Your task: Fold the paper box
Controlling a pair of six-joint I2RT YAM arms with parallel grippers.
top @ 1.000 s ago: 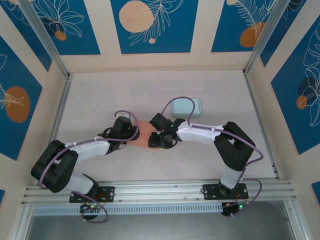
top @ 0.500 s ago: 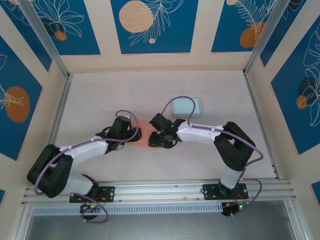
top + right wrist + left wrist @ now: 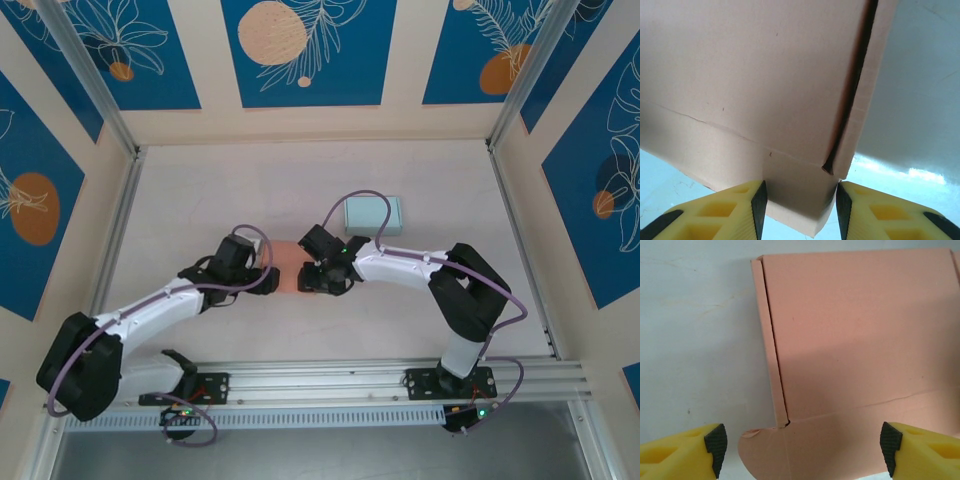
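The pink box (image 3: 288,273) lies on the surface (image 3: 200,200), seemingly partly folded with a rounded flap left loose, the right pincer (image 3: 800,200) gripping one corner, the left pincer (image 3: 802,445) wide, just beside it, untouching.

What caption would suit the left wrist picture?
Left gripper, jaws wide open, faces the pink paper box lying on the pale table.

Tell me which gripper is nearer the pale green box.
Right. In the top view the right gripper, holding the pink paper box, is down-left of the pale green box; the left gripper, jaws open, lies farther left.
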